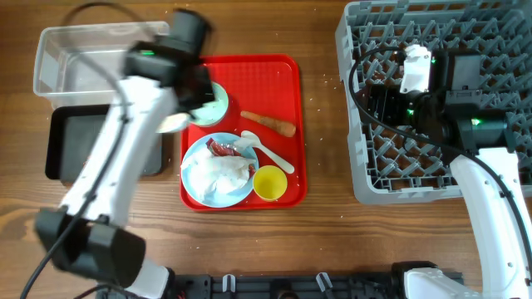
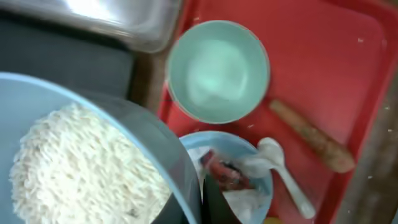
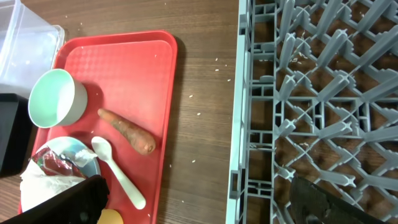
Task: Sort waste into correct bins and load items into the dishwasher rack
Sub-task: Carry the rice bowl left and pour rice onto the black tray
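My left gripper (image 2: 198,198) pinches the rim of the light-blue bowl (image 2: 155,140). The bowl fills the wrist view's 8 o'clock corner, with white rice (image 2: 81,168) heaped inside. From overhead it hangs at the left edge of the red tray (image 2: 323,56), just beside the black tray (image 2: 62,68).

Under the fingers, at 5 o'clock, sits the pale-blue plate (image 2: 211,138) carrying the red wrapper (image 2: 224,173) and the crumpled tissue (image 2: 245,200). The white spoon (image 2: 287,177) has its scoop against the plate's rim.

The mint-green bowl (image 2: 217,71) stands upright at 12 o'clock — the carrot piece (image 2: 311,138) lies at 3. Beyond them is the clear tub (image 2: 124,18). Overhead, the yellow cup (image 1: 269,183) sits at the plate's 4 o'clock.

Farthest off, my right gripper (image 3: 196,186) — fingers spread wide — hovers over the left side of the dishwasher rack (image 3: 311,93).
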Robot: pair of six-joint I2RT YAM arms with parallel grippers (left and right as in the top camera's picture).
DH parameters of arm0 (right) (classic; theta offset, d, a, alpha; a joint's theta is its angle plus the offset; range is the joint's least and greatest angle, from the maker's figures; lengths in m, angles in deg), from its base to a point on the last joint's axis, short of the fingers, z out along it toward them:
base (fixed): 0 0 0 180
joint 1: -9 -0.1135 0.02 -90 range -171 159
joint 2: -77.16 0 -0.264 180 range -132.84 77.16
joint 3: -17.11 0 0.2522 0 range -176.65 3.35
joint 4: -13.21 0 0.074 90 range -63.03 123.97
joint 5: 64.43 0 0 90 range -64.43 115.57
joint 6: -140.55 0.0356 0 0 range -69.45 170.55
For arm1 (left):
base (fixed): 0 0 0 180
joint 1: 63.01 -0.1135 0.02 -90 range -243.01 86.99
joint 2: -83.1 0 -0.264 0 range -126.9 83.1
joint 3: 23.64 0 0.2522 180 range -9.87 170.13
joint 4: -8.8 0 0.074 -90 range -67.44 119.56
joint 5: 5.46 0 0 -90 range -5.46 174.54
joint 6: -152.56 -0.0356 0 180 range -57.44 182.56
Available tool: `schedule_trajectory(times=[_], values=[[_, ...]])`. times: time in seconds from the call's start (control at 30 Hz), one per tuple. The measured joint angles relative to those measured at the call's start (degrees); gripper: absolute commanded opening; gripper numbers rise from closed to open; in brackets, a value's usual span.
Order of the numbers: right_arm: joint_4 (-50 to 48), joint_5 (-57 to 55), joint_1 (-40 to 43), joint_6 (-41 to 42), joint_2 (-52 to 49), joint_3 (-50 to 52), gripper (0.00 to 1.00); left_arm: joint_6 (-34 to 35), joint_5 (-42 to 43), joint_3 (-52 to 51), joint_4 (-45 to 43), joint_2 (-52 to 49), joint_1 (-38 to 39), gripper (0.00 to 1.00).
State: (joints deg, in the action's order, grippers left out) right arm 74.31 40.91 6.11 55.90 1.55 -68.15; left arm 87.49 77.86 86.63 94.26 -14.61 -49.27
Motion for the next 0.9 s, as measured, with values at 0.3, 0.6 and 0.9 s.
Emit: schedule_trajectory(times=[0.3,0.6,0.9], values=[[0.02,0.02,0.0,0.0,0.0,0.0,0.96,-17.05,30.25,-7.52,-3.82,0.11,-26.99,0.04],[0.28,0.02,0.0,0.0,0.0,0.0,0.96,-30.47,62.16,-25.73,-14.23,-1.36,-51.34,0.04],[1.95,0.0,0.0,0.0,0.0,0.0,0.96,-34.53,85.31,-29.73,-18.97,-8.37,-58.58,0.04]])
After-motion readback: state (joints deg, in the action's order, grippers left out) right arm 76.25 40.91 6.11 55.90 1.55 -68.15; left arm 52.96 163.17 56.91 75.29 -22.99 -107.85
